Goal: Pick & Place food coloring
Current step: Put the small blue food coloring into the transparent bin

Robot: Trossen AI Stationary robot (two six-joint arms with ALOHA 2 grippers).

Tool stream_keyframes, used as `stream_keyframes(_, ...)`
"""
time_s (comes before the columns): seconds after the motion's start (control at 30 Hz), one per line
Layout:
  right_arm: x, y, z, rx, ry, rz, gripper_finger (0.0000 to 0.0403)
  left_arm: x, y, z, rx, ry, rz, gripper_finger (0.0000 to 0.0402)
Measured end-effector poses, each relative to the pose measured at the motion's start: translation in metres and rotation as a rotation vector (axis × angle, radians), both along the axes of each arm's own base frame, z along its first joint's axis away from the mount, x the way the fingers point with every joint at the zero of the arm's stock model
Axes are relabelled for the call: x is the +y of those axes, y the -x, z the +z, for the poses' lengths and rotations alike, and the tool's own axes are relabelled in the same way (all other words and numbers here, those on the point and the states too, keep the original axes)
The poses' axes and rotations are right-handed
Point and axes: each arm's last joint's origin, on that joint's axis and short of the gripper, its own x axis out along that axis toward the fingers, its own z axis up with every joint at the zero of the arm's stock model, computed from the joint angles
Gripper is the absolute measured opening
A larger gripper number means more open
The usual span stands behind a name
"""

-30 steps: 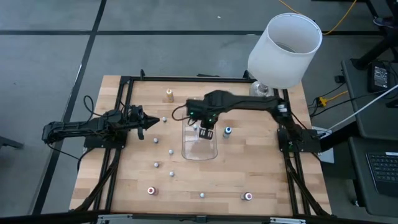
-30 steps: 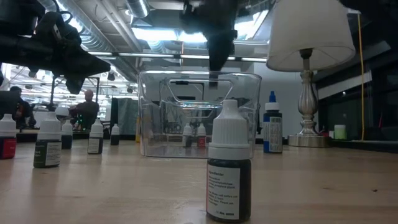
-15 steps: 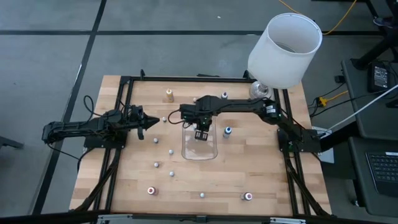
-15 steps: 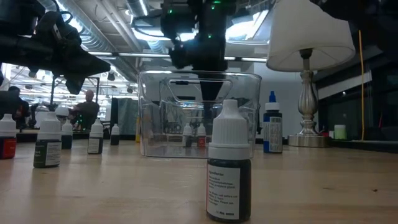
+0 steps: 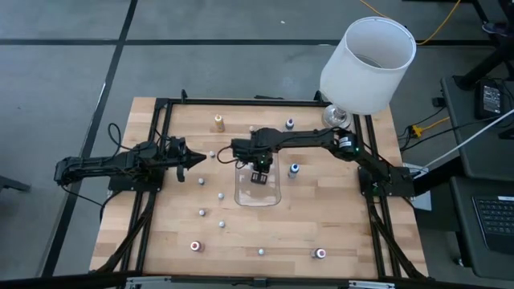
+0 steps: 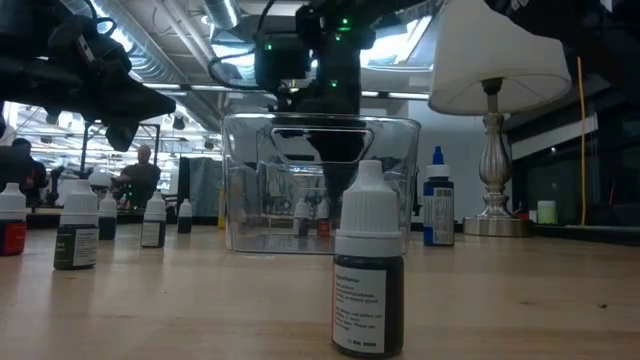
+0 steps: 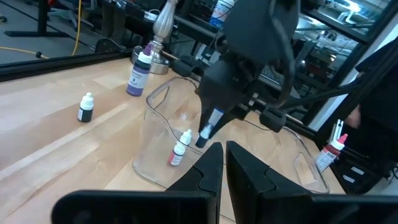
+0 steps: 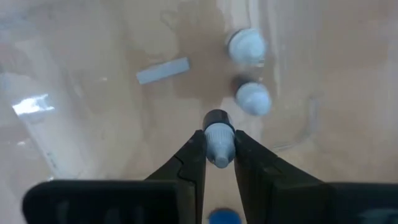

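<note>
Item: food coloring bottle (image 8: 218, 140), small dropper type with a dark body and whitish cap, pinched between the narrowly parted fingers (image 8: 192, 158) of the right tool (image 8: 216, 157) and hanging just above the floor of the clear tray (image 5: 273, 195); judged light, rigid and slick-sided, best gripped across the cap or shoulder. Directly beneath and just beyond the tool: two more capped bottles (image 8: 247, 46) standing inside the tray, easily toppled. Farther off: left tool (image 5: 187, 157) shut and empty, waiting well apart over the table (image 5: 337, 209), loose bottles (image 5: 201, 212) scattered about.
</note>
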Motion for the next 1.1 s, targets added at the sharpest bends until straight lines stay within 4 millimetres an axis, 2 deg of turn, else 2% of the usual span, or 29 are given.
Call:
stream_keyframes(0.2,0.009,0.003,-0.017,0.021,-0.021,0.001,0.0074,0.000,0.000,0.000,0.000,0.000,0.001,0.0018)
stream_keyframes(0.57,0.005,0.001,-0.018,-0.005,0.005,-0.002,0.0076,0.000,0.000,0.000,0.000,0.000,0.003,0.0018)
stream_keyframes(0.8,-0.006,0.002,-0.018,-0.004,0.011,-0.025,0.0070,0.000,0.000,0.000,0.001,0.000,0.002,0.0018)
stream_keyframes(1.1,-0.008,0.002,-0.018,-0.001,0.010,-0.036,0.0080,0.000,0.000,0.000,-0.002,0.010,0.002,0.0018)
